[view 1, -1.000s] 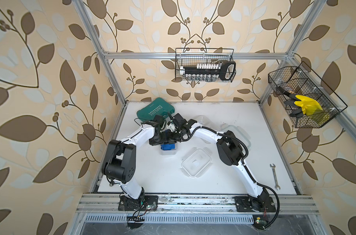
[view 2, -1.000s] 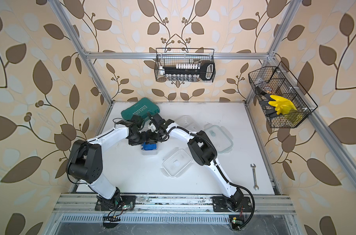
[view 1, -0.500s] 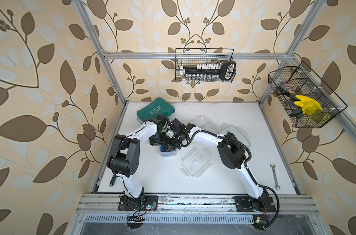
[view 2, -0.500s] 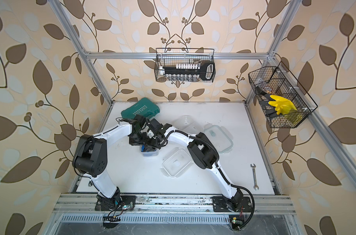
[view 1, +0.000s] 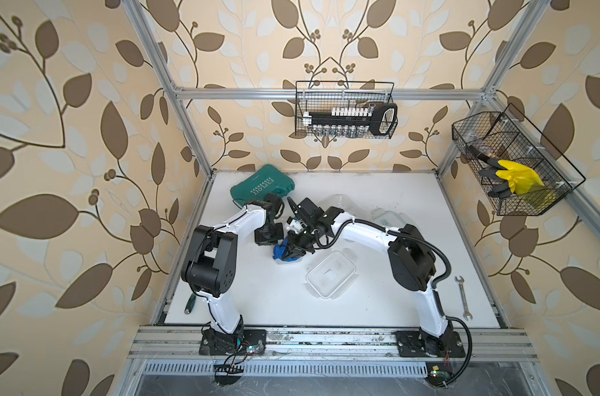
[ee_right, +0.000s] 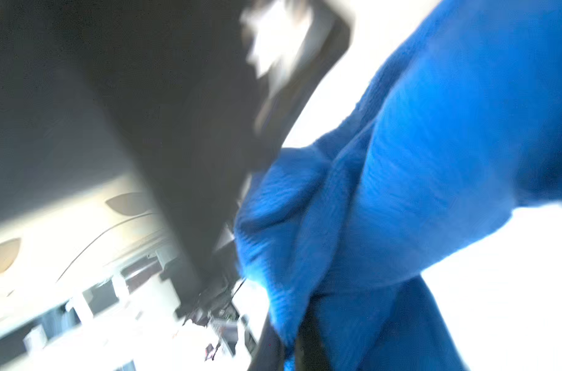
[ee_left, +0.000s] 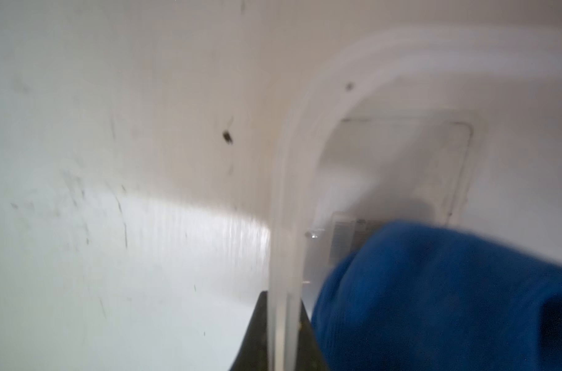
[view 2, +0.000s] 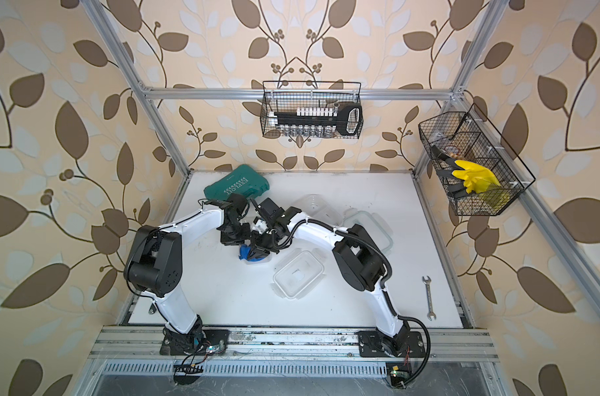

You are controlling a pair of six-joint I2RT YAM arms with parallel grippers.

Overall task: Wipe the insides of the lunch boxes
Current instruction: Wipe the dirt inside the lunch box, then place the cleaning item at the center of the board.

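Far left corner of the desk [view 1: 257, 301]: green tool case [view 1: 262, 187], not involved.

Just right of it, left of centre: the left gripper [view 1: 269, 240] is clamped on the rim of a lunch box [ee_left: 284, 208]. The left wrist view shows the clear wall pinched between the dark fingers. The box sits on the desk with its open side up.

Inside it is a bunched blue cloth [view 1: 279, 254], gripped tight by the right gripper [view 1: 294, 252], tips pointing down into the box.

Handling, my guess: the box is thin clear plastic and light. It looks stiff enough, but the walls will flex, and it'll skate on that smooth desk under any wiping push. So a rim pinch on one wall is the right hold, without squeezing hard. The cloth is soft and will wad up in the corners.

Further right, near the middle: a clear plastic piece [view 1: 329, 276]. Toward the far edge: a rounded clear piece [view 1: 339, 202] and a wider clear piece [view 1: 389, 217]. Can't tell tub from lid on those.

Right edge: spanner [view 1: 462, 296].
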